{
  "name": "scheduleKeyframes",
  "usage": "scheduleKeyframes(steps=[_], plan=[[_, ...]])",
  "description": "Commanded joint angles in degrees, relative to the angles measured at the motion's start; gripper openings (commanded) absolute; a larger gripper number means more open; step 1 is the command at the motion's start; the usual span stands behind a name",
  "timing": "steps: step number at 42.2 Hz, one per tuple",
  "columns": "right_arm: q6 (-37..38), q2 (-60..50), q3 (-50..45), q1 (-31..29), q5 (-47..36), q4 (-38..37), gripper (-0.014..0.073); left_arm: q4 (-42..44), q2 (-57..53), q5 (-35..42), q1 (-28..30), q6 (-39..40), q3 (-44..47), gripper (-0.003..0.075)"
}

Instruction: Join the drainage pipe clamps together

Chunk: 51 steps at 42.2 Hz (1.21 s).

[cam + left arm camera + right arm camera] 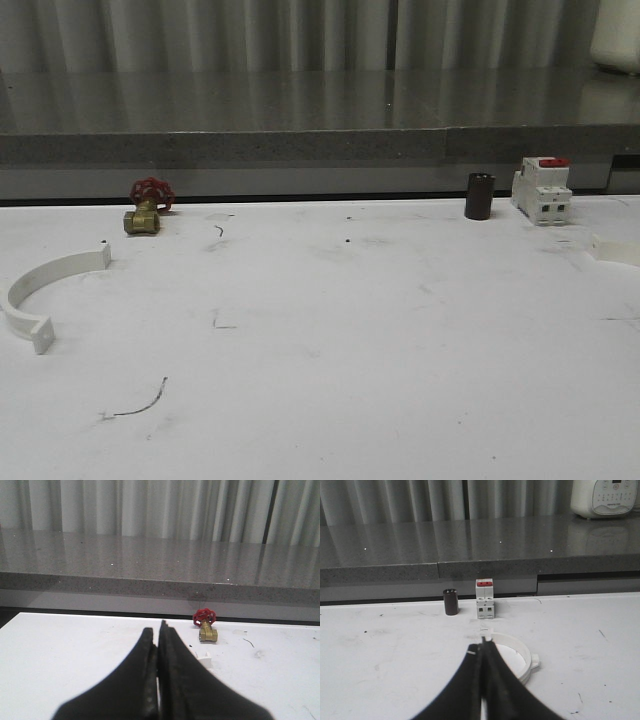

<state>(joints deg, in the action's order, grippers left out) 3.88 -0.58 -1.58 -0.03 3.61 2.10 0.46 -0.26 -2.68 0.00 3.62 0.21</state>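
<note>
One drainage pipe clamp [45, 290], a white plastic half-ring with small flat tabs at both ends, lies flat on the white worktop [350, 330] near its left edge, its open side facing right. The second clamp [517, 655], also white and curved with a tab sticking out at its end, lies flat toward the worktop's right edge, well apart from the first.

Two clamps [45, 290] [520, 655], one valve [147, 207], one breaker [541, 189].
</note>
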Motion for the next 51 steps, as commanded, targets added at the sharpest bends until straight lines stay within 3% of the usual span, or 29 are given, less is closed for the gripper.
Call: scheduleKeyframes(steps=[1,15,23,37,46,51], plan=[[-0.09,-0.92,0.24,-0.34,-4.69,-0.31,-0.0117,-0.46,-0.68,4.35,-0.42,0.15,1.41,-0.0020],[-0.09,-0.92,0.29,-0.34,-5.20,-0.31,-0.0117,-0.46,-0.68,6.11,-0.42,0.15,1.30,-0.0020],[-0.09,-0.92,2.76,-0.34,-3.61,2.18,-0.0117,-0.46,-0.57,12.54,-0.42,0.15,-2.33,-0.0020],[-0.09,2.47,22.25,-0.34,10.42,2.18,-0.0117,3.06,2.03,-5.24,-0.42,0.15,-23.03,-0.0020],[-0.09,14.91,36.95,-0.34,19.87,2.18,-0.0117,3.06,12.98,-20.03,-0.42,0.15,-39.42,-0.0020],[-0.09,22.37,42.36,-0.34,24.24,1.47,-0.0117,3.06,20.00,-28.08,-0.42,0.15,-43.88,-0.0020]])
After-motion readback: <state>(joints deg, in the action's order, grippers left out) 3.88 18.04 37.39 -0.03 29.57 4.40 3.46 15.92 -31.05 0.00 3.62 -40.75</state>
